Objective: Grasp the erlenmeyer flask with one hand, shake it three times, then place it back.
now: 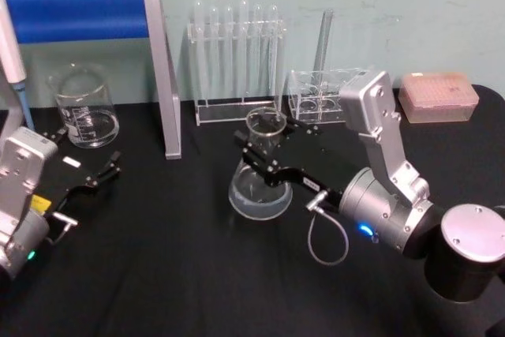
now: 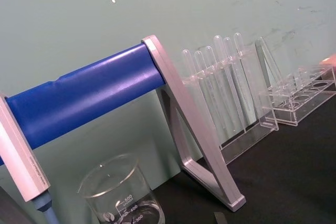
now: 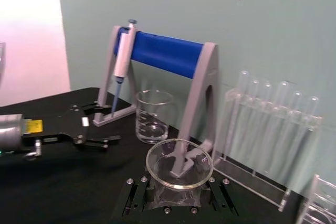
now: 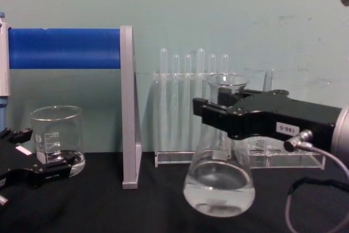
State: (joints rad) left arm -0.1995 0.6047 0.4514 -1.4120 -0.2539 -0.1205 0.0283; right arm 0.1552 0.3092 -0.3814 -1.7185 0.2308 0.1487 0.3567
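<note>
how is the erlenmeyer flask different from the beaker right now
The erlenmeyer flask is conical with a slim neck; the beaker is straight-sided with white graduations. The right end effector grips the flask's neck; the beaker stands free beside the open left end effector. Both are clear glass.

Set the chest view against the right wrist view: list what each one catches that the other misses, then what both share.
Chest view's own: the erlenmeyer flask from the side, clear liquid in its wide base, the right gripper shut on its neck. Right wrist view's own: a look down into the flask's round open mouth. Shared: the beaker, the blue-barred stand, the test tube rack and the open left gripper.
</note>
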